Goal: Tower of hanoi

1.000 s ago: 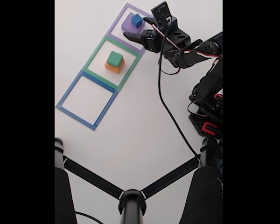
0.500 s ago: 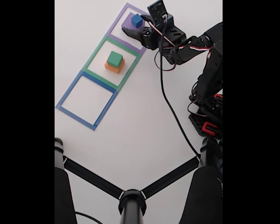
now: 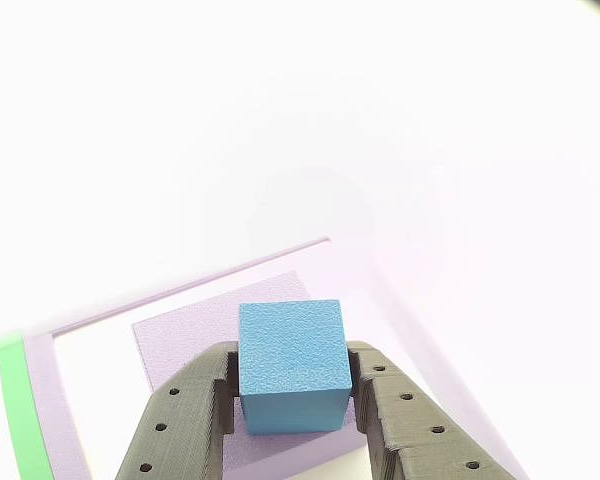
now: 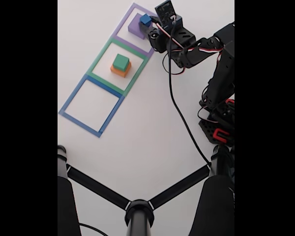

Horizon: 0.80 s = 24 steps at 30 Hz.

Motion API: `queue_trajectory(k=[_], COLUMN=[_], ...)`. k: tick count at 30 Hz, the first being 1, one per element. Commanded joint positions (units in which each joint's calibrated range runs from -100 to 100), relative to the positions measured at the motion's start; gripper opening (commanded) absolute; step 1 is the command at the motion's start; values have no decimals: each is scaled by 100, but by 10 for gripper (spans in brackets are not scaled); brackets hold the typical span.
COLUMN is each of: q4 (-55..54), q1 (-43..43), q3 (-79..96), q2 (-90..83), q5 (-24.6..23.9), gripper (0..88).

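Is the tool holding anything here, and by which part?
Yes: the tool is shut on the blue cube, fingers pressing its two opposite side faces, low down, above the purple block.

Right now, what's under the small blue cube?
The small matte blue cube, between the end effector fingers, sits over the flat purple square block; their contact is hidden.

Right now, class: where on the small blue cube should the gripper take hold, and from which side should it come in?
Grip the blue cube on its two opposite upright faces. They are flat and parallel, and it stands clear above the flat purple block. Come from the arm's side, low and level, as the gripper sits now in the other view, one finger against each side face.
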Motion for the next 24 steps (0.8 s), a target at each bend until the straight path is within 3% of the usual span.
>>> queue_trajectory(k=[1, 7, 11, 17, 24], q4=[-129, 219, 1231, 3554, 7026], q1=[-40, -139, -207, -398, -528], q3=[-250, -250, -368, -895, -2204], q2=[-99, -452, -1181, -2607, -4090], q5=[0, 0, 0, 0, 0], gripper=[22, 20, 20, 21, 20])
